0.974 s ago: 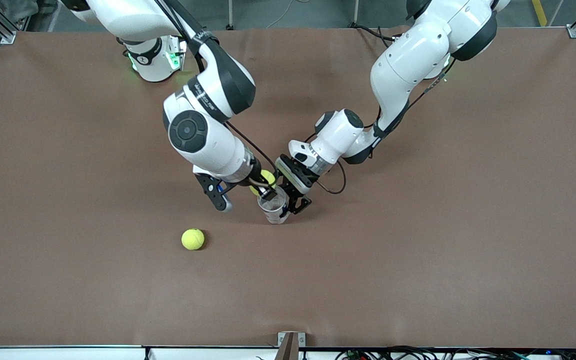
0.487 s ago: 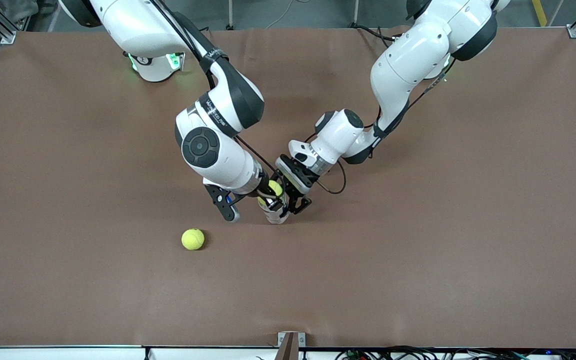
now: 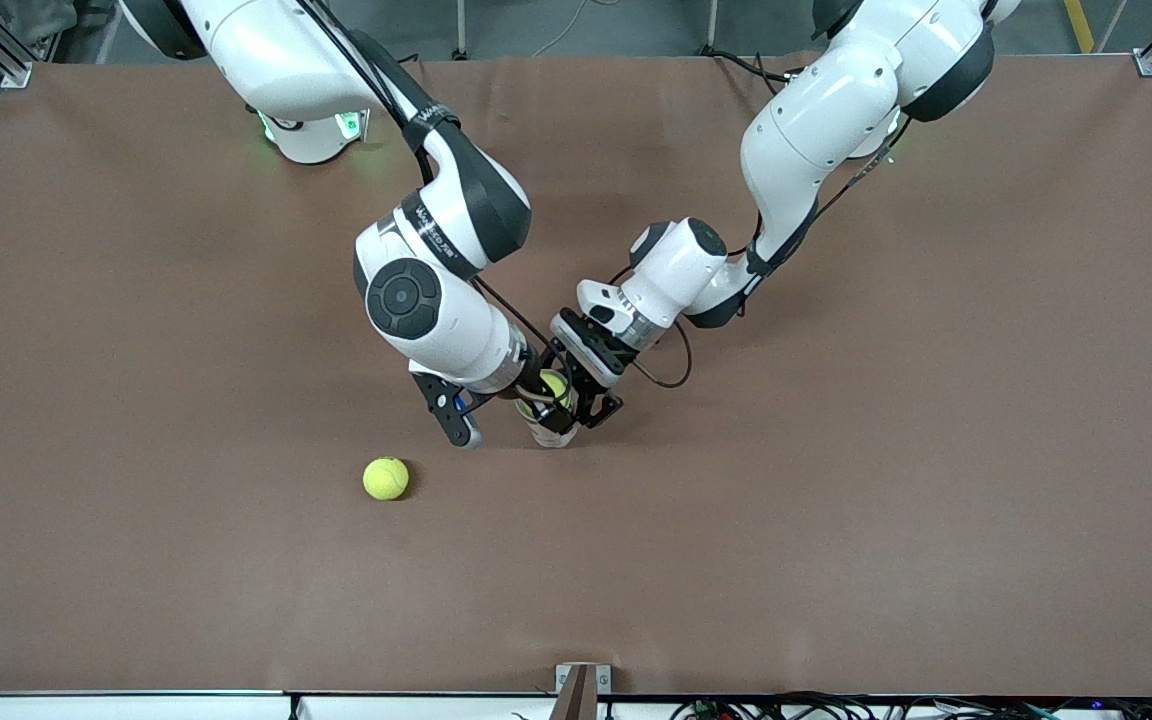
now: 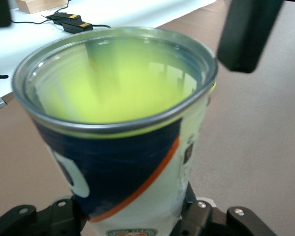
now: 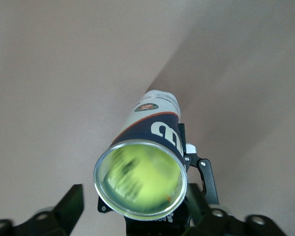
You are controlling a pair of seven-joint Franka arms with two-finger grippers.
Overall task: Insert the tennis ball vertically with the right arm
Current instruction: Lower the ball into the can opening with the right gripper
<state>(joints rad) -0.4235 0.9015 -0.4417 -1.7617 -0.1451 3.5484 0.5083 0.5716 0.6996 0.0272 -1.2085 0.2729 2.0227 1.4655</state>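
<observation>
A clear tennis-ball can (image 3: pixel 548 425) with a navy, white and orange label stands upright on the brown table. My left gripper (image 3: pixel 586 405) is shut on its lower part, which shows in the left wrist view (image 4: pixel 132 167). My right gripper (image 3: pixel 539 395) is directly over the can's mouth, its fingers (image 5: pixel 66 206) apart on either side of the rim. A yellow-green tennis ball (image 3: pixel 554 385) is inside the can's top, free of the fingers and blurred in both wrist views (image 5: pixel 142 179) (image 4: pixel 118 83). A right finger (image 4: pixel 246 34) shows beside the rim.
A second tennis ball (image 3: pixel 386 478) lies loose on the table, nearer the front camera and toward the right arm's end. The brown table surface (image 3: pixel 836 500) spreads wide around the can. The left gripper's frame (image 5: pixel 199 169) shows beside the can.
My right gripper carried the ball from beside the can to over its mouth and came down. Its fingers have opened and the ball is now inside the can. The left arm held still.
</observation>
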